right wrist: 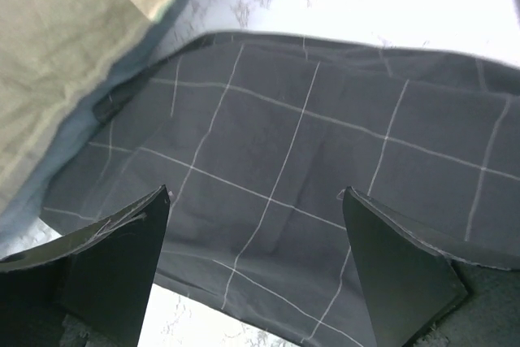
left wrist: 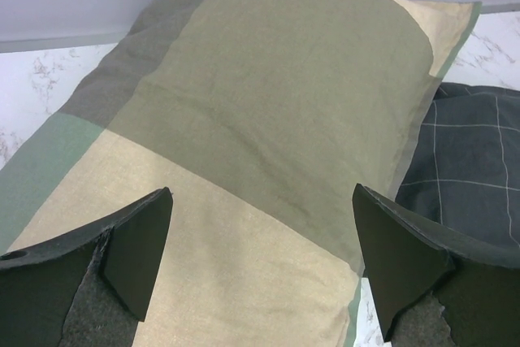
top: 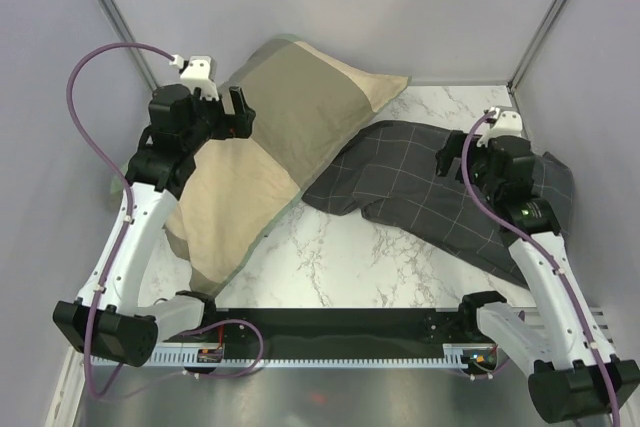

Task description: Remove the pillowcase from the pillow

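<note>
The dark charcoal grid-check pillowcase [top: 420, 192] lies rumpled on the right half of the marble table [top: 340, 252]. It also shows in the right wrist view [right wrist: 309, 152] and at the right edge of the left wrist view [left wrist: 475, 160]. The olive-and-tan pillow is visible; it is not inside the case. My right gripper [top: 455, 159] hovers open and empty over the pillowcase's middle [right wrist: 256, 193]. My left gripper [top: 232, 112] hovers open and empty over the olive-and-tan pillow [left wrist: 262, 193].
The large olive-and-tan patchwork pillow [top: 280, 137] lies diagonally on the left, its right end overlapping the pillowcase's edge; it shows in both wrist views [left wrist: 276, 79] [right wrist: 65, 46]. Grey walls close in the back and sides. A cable rail [top: 330, 357] runs along the near edge.
</note>
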